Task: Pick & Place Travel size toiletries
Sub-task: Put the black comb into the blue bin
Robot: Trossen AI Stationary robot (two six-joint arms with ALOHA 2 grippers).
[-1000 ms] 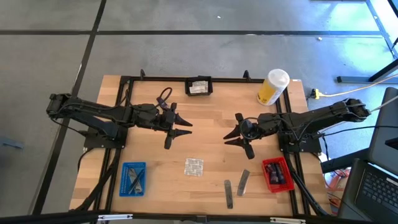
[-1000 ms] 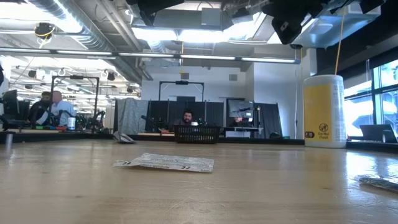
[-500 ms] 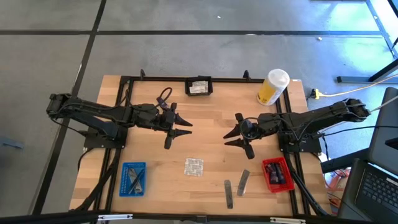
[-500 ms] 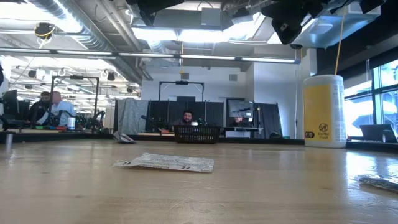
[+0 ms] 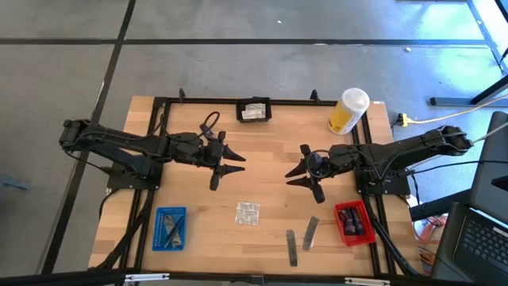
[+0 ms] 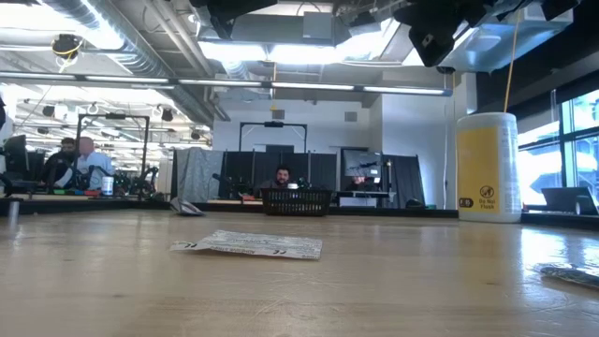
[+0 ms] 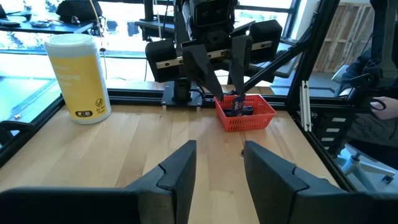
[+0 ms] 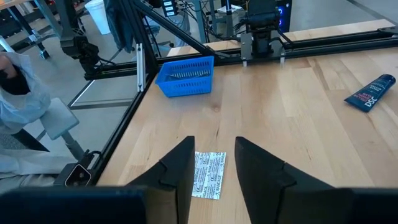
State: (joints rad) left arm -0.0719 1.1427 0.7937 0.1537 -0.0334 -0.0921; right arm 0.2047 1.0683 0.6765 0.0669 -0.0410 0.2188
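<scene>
Foil sachet (image 5: 247, 213) lies loose mid-table; two grey sticks (image 5: 302, 239) just right of it, unplaced. Beyond, left gripper (image 5: 225, 168) and right gripper (image 5: 305, 175) are held open, empty. Blue tray (image 5: 170, 229), red tray (image 5: 353, 222) partly filled; sorting judged unfinished.

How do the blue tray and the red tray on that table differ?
The blue tray sits near the left arm's side of the table; the red tray sits near the right arm's side. The blue tray holds slim grey sticks, while the red tray holds short dark tubes. Both are small rectangular mesh baskets at the table's front edge, and both already contain items.
</scene>
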